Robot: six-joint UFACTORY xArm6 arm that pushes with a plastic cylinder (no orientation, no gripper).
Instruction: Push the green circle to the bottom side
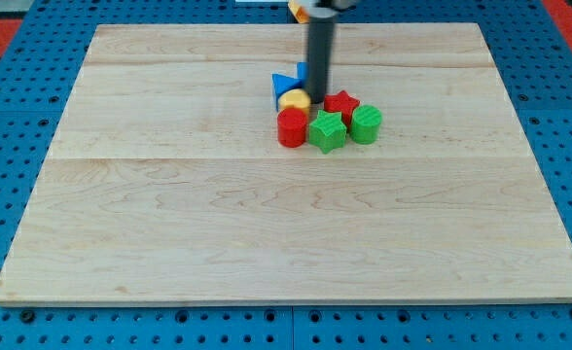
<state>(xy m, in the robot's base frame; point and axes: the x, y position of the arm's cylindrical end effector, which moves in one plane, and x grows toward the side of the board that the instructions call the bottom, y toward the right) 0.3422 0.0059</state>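
Green circle [366,123] beside green star [327,130]

Seven blocks: two red (red cylinder [292,127], red star [342,103]), two green (green star [327,131], green circle [366,123]), two blue blocks [287,85], one yellow block [294,99]

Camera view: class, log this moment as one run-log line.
my tip: behind cluster, by yellow block | green circle: cluster's right end, not at bottom side

Green circle [366,123], green star [327,131], red cylinder [292,127], red star [342,103], yellow block [293,99], two blue blocks [285,84]; pale wood board [169,214].
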